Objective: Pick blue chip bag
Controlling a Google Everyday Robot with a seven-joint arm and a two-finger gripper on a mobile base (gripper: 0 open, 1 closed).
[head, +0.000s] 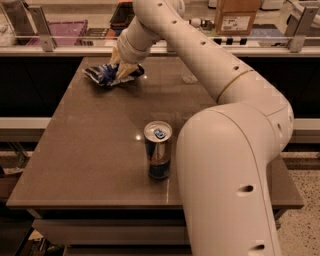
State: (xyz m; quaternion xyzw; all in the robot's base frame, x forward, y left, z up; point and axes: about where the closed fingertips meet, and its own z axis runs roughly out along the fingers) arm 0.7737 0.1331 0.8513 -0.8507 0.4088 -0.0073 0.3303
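The blue chip bag (pixel 104 75) is a crumpled dark blue foil bag with white patches. It lies flat at the far left of the brown table (pixel 100 150). My gripper (pixel 121 67) is down on the bag's right end, reaching in from the right at the end of the long cream arm. Its two yellowish fingers (pixel 128 70) are nearly shut on the bag's right part. The bag rests on the table.
A blue-and-silver drink can (pixel 158 150) stands upright near the table's front middle. My arm's large cream links (pixel 230 165) cover the table's right side. Behind the table runs a counter with a glass rail, a purple crate (pixel 60 31) and a cardboard box (pixel 236 15).
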